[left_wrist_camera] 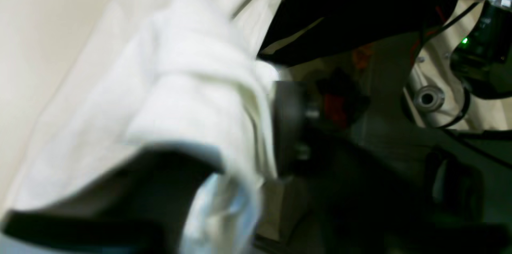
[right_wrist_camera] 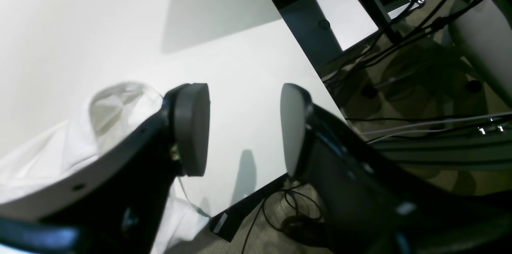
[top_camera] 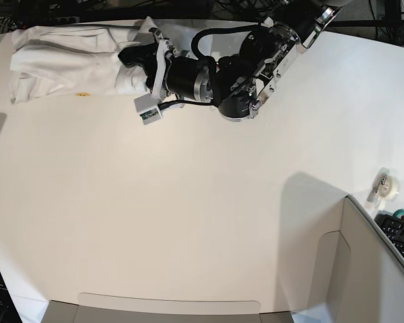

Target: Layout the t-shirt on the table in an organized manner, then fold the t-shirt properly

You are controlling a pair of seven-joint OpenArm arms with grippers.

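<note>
Looking at the t-shirt (top_camera: 64, 62), bunched at the table (top_camera: 188, 222) far edge: soft, floppy, light. Left gripper (top_camera: 140, 67) pinches a fold; right gripper (right_wrist_camera: 244, 128) gapes empty. I'd grab the shoulder seams.

Counts of items by kind. White cloth t-shirt (top_camera: 67, 64): one, in a single bundle. Large smooth white bench (top_camera: 188, 202): one. Black-and-white robot arm (top_camera: 256, 60): one visible in the base view. Tools: two in all, the left tool (top_camera: 133, 67) and the right tool (right_wrist_camera: 245, 126), the latter seen only by its own wrist camera. Grey oval pads (right_wrist_camera: 192, 126) on the right tool: two. Grey box-like panel (top_camera: 363, 269): one, at the near right corner. Small pale tape roll (top_camera: 388, 189): one. Black keyboard (top_camera: 400, 235): one, partly cut off by the frame edge.
</note>
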